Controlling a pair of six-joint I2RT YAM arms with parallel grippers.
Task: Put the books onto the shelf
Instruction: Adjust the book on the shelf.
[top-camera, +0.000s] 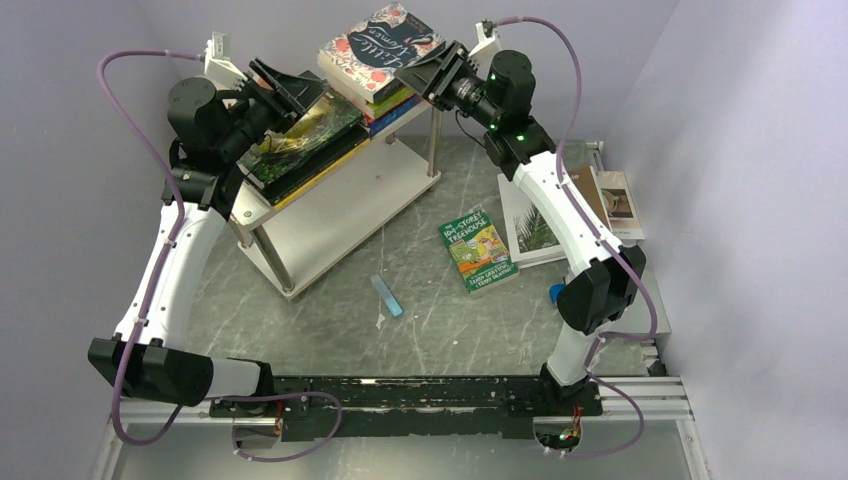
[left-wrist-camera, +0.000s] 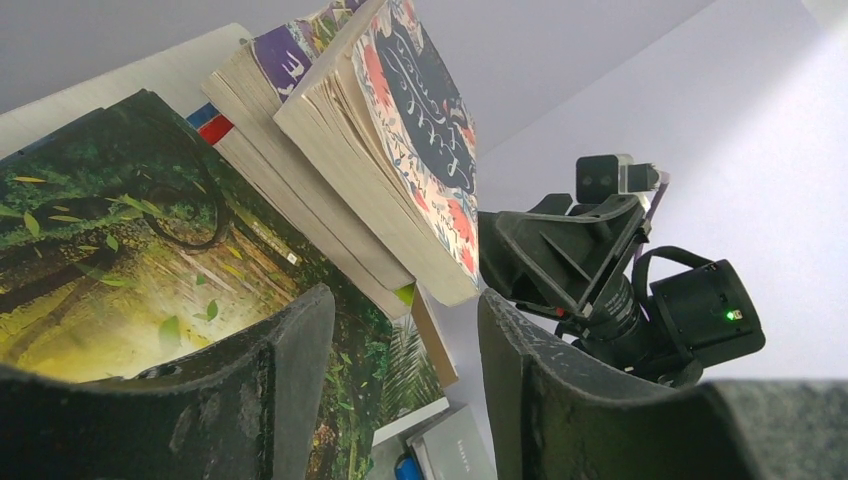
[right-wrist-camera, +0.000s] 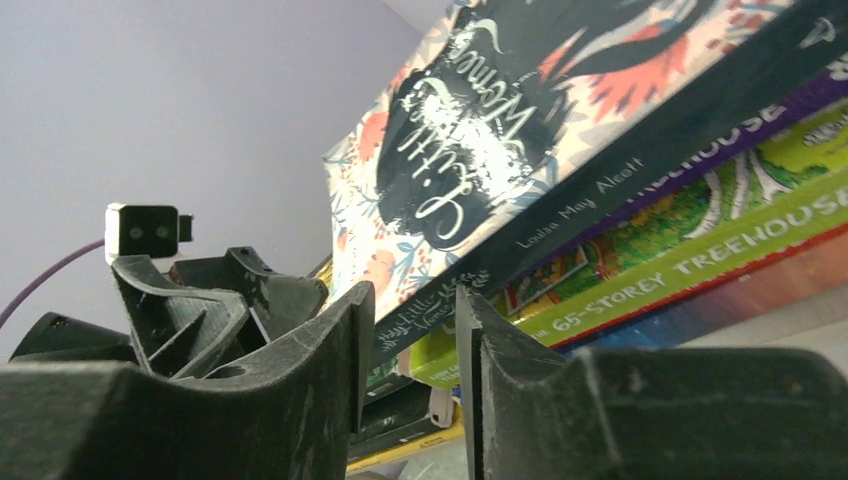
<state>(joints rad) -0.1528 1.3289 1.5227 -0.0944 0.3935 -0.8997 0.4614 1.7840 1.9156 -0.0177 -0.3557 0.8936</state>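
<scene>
The white shelf (top-camera: 330, 222) stands at the back left of the table. Its top board carries two stacks of books. The left stack is topped by a green-gold forest cover (top-camera: 305, 130) (left-wrist-camera: 100, 250). The right stack is topped by the floral Little Women (top-camera: 380, 45) (left-wrist-camera: 430, 130) (right-wrist-camera: 470, 150), which lies above a 65-Storey Treehouse (right-wrist-camera: 700, 240). My left gripper (top-camera: 290, 85) (left-wrist-camera: 405, 300) hangs open over the forest book's far end, with nothing between its fingers. My right gripper (top-camera: 437, 68) (right-wrist-camera: 413, 295) is open at the right corner of Little Women, whose spine shows just beyond its tips.
On the table to the right of the shelf lie a green Treehouse paperback (top-camera: 478, 250), a white palm-leaf book (top-camera: 528, 232) and a brown-grey book (top-camera: 612, 200). A small blue bar (top-camera: 387, 296) lies mid-table. A blue block (top-camera: 556, 293) sits by the right arm.
</scene>
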